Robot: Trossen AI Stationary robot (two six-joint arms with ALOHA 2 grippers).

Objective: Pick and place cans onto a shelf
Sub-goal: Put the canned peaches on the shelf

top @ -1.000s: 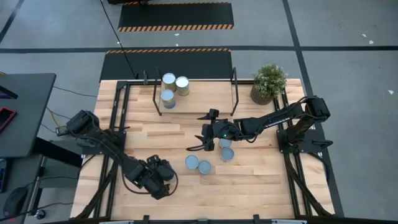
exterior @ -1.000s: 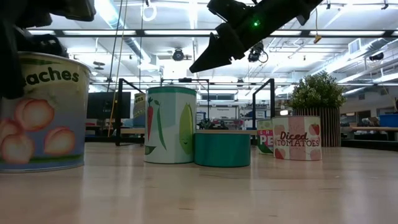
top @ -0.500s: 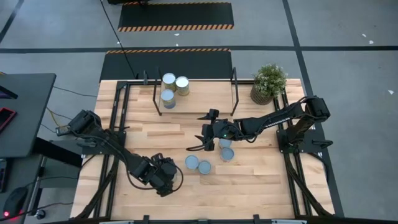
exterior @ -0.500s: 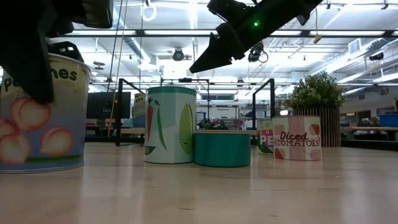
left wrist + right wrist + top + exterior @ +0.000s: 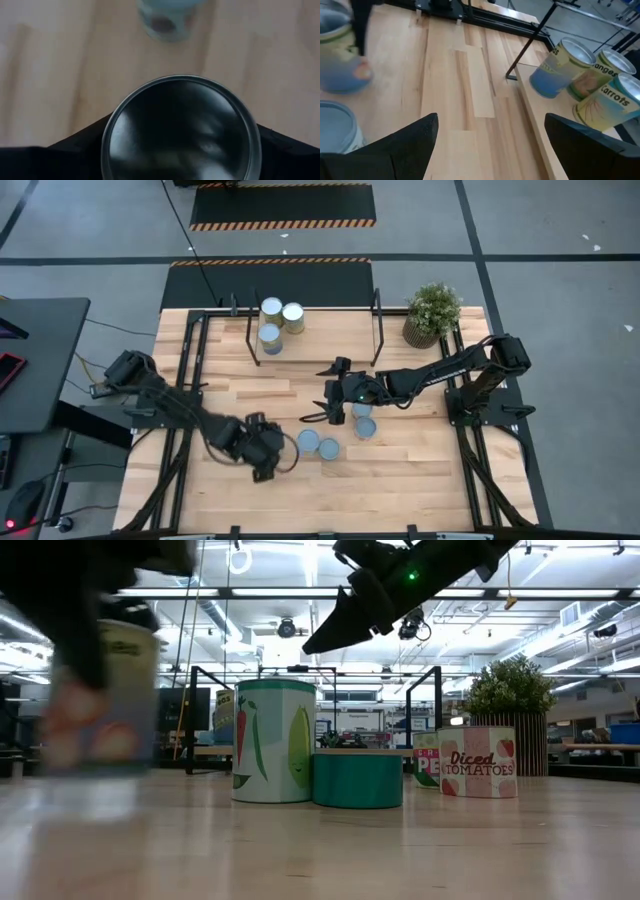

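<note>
Your left gripper (image 5: 262, 448) sits at about seven o'clock on the table (image 5: 420, 480), its fingers pinched on a peach can (image 5: 100, 690); in the left wrist view the can's round silvery top (image 5: 181, 129) fills the space between the dark fingers, and in the low view the can is blurred at the nine o'clock edge. Your right gripper (image 5: 325, 402) hovers above the table's centre, its fingers spread with nothing between them. Four cans sit just beside it toward five o'clock, among them a tall vegetable can (image 5: 273, 740), a short teal can (image 5: 357, 780) and a diced tomatoes can (image 5: 479, 761). The shelf (image 5: 330, 338) stands at twelve o'clock, with three cans (image 5: 280, 323) clustered at its left end. A potted plant (image 5: 432, 312) stands at two o'clock.
</note>
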